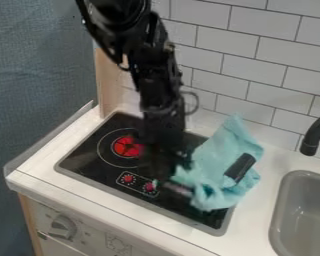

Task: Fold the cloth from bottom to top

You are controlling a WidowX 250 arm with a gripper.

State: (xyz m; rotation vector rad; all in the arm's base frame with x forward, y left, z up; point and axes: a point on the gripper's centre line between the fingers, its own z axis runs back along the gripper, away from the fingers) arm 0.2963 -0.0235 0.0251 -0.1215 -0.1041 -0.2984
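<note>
The black gripper (164, 167) hangs low over the front middle of the stove, at the left edge of the light-blue cloth (218, 155). Crumpled, the cloth covers the stove's right part and spreads onto the white counter, its upper corner pointing toward the tiled wall. Its lower left part is bunched close beside the gripper; whether they touch cannot be told. A short black piece (240, 167) shows against the cloth's right side, and I cannot tell if it belongs to the gripper.
Under the arm is the black stove top (86, 158), with a red burner (127, 147) at left and two red knobs at its front. To the right are a grey sink (307, 215) and a black faucet (315, 134). White tiles (256, 75) rise behind the counter (39, 170).
</note>
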